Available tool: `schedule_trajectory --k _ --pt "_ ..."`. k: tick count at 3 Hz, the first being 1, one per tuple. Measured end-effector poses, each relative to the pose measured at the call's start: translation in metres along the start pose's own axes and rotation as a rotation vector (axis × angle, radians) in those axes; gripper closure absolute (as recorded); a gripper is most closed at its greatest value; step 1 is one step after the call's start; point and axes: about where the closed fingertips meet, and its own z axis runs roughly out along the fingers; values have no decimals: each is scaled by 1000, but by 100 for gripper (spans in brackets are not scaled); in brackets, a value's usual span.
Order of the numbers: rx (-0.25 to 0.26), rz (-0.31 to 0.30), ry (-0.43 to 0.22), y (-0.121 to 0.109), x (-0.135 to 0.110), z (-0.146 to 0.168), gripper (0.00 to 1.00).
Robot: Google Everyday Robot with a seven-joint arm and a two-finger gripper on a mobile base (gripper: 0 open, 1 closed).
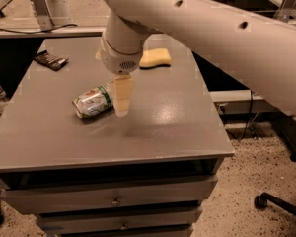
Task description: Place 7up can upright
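Note:
The 7up can (92,101) lies on its side on the grey table (177,127), left of centre, silver-white with green lettering. My gripper (122,102) hangs from the big white arm (212,28) and points down, right at the can's right end and overlapping it in the camera view. Only one pale finger (123,95) shows. I cannot tell whether it touches the can.
A yellow sponge (155,58) lies at the back of the table, behind the gripper. A dark snack packet (50,60) lies at the back left. Drawers (113,200) run below the table's front edge. A chair wheel (261,200) is on the floor at right.

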Motion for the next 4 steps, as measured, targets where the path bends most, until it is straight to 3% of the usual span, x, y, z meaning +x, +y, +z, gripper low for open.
schedule_trajectory --k 1,3,4 --pt "-47 -38 55 -1 -11 20 0" --pt "-138 -58 131 0 -24 49 0" --pt "-193 -63 154 0 -46 74 0"
